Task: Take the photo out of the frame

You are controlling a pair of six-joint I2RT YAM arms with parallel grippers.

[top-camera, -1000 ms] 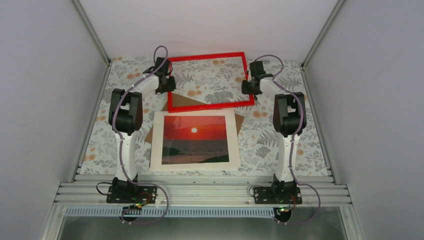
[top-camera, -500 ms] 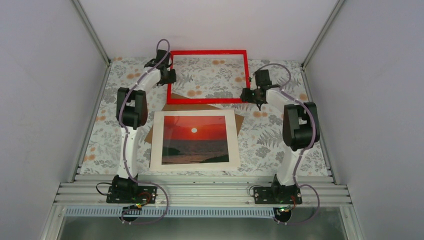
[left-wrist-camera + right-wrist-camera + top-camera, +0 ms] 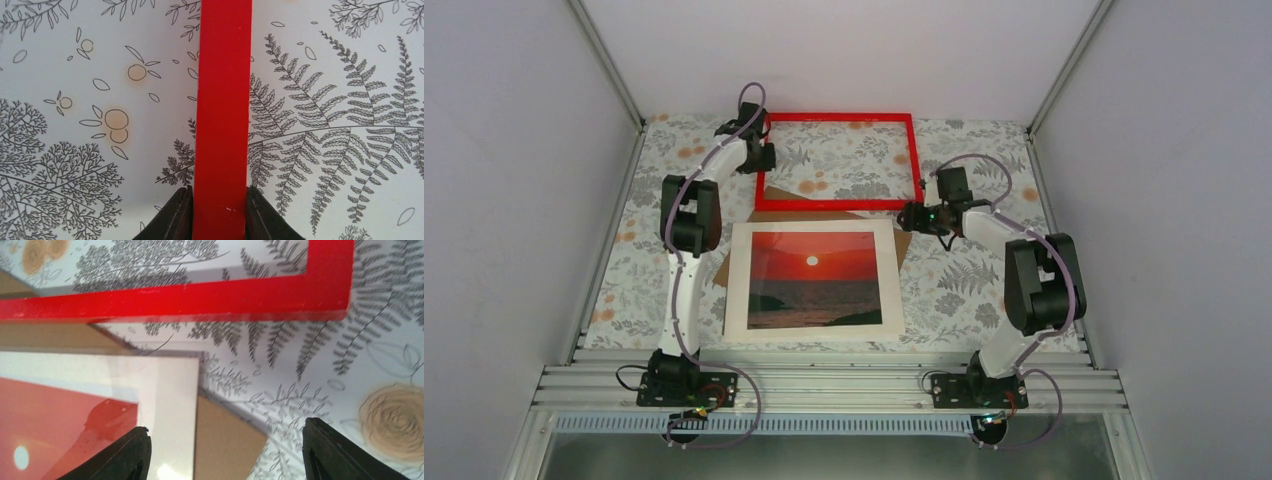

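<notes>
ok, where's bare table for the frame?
Bare cloth right of the photo, up to the right arm; a strip between left arm and left wall. Centre is crowded: frame, brown board and photo packed together, left gripper on the frame, right gripper open beside it.

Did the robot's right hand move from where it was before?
Yes. The right gripper came off the frame and pulled back toward the photo, which stayed put.

The large rectangular sunset photo, red-orange sky with a small white sun over dark water, lies flat and face up mid-table. The thin bright-red rectangular frame sits empty just beyond it, apart from it.
</notes>
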